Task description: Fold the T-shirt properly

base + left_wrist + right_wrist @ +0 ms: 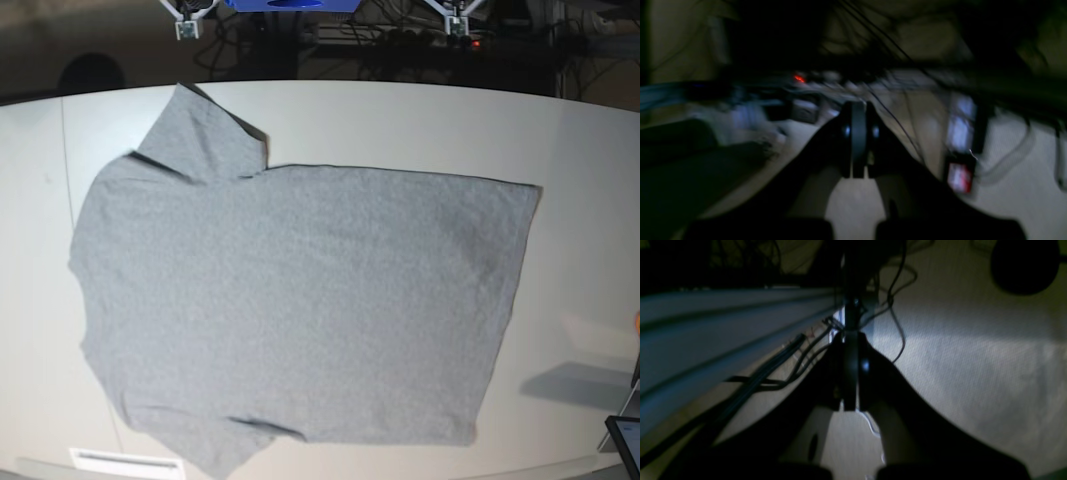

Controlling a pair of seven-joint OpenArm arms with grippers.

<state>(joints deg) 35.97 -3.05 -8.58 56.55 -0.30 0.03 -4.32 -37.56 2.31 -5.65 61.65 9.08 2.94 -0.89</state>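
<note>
Arms raised off table (590,150) | both grippers clenched, empty | T-shirt (300,300) flat

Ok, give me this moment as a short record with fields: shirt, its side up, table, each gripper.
garment: T-shirt, heather grey, spread flat, unfolded
side up: plain, no lettering visible
sleeves: one toward the far edge, one toward the near edge
surface: white table
left gripper: shut, holding nothing, away from the shirt
right gripper: shut, holding nothing, away from the shirt
folds made: none
</note>
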